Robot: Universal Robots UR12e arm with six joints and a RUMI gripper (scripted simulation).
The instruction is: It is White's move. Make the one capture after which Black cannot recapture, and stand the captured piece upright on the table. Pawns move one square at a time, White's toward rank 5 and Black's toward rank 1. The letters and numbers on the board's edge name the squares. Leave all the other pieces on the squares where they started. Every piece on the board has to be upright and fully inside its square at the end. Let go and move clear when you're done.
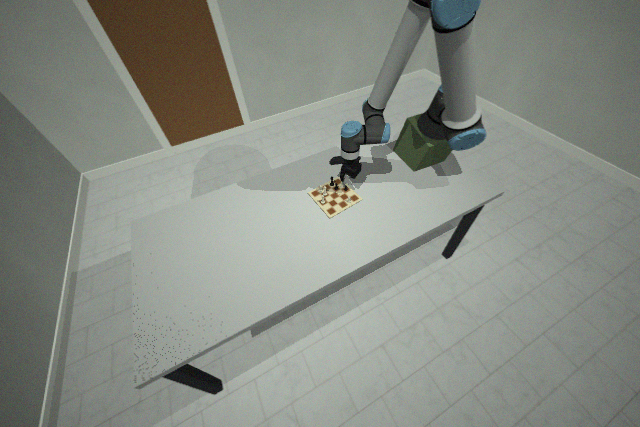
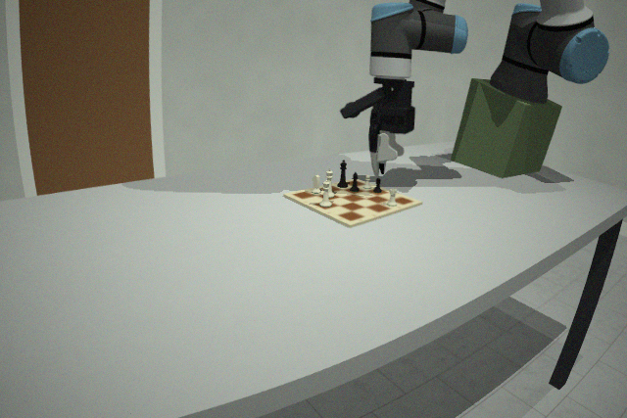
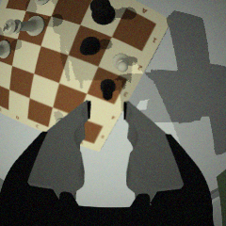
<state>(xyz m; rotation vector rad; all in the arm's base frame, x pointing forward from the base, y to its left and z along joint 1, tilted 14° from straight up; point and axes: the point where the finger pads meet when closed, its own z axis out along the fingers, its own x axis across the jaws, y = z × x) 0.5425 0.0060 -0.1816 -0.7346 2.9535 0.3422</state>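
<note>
The gripper [image 2: 378,170] [image 3: 107,109] points down, partly open and empty, above the edge of the chessboard [image 1: 330,211] [image 2: 351,215] [image 3: 134,34]. In the wrist view a small black pawn [image 2: 377,185] [image 3: 107,88] stands just beyond the fingertips, not between them. A white pawn [image 2: 367,181] [image 3: 121,62], a second black piece [image 2: 355,183] [image 3: 89,45] and a tall black king [image 2: 343,175] [image 3: 103,12] stand nearby. A white rook [image 2: 392,198] stands near the board's right corner; a finger partly hides it in the wrist view. The pieces look upright.
Several white pieces stand on the board's left side, among them a light one [image 2: 316,184], a tall one [image 3: 34,25] and one nearer the front [image 2: 325,197]. The green block [image 1: 421,148] [image 2: 501,135] under the arm's base stands on the table to the right.
</note>
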